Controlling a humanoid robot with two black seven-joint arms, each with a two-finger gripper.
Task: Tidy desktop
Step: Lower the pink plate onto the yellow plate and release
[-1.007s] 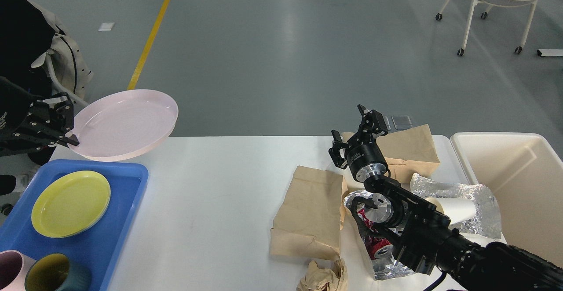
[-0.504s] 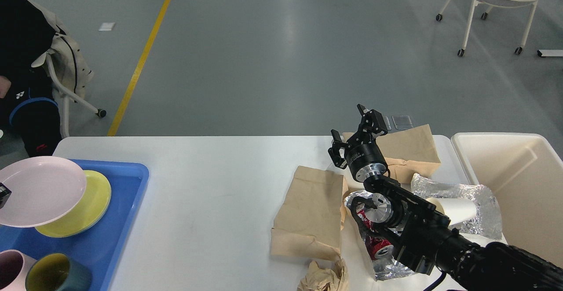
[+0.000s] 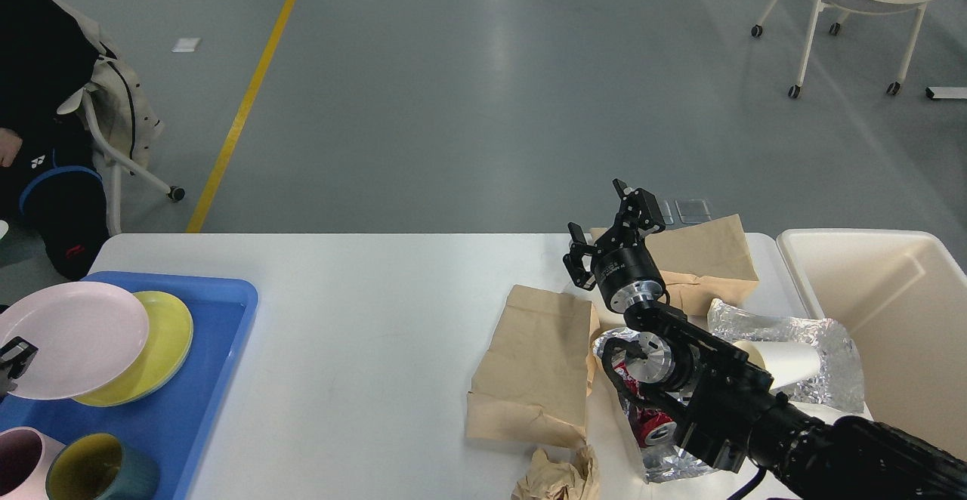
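Desktop [image 3: 363,349] fills the lower frame, right gripper [image 3: 608,232] spread empty above the bags [image 3: 532,368], left gripper [image 3: 11,360] unreadable at the left edge; pink plate [image 3: 68,337] overlaps the yellow one, unclear whether set down yet.

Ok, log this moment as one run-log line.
left gripper: at pink plate rim, grip unclear | pink plate: over yellow plate, blue tray | right gripper: open, empty, above paper bags
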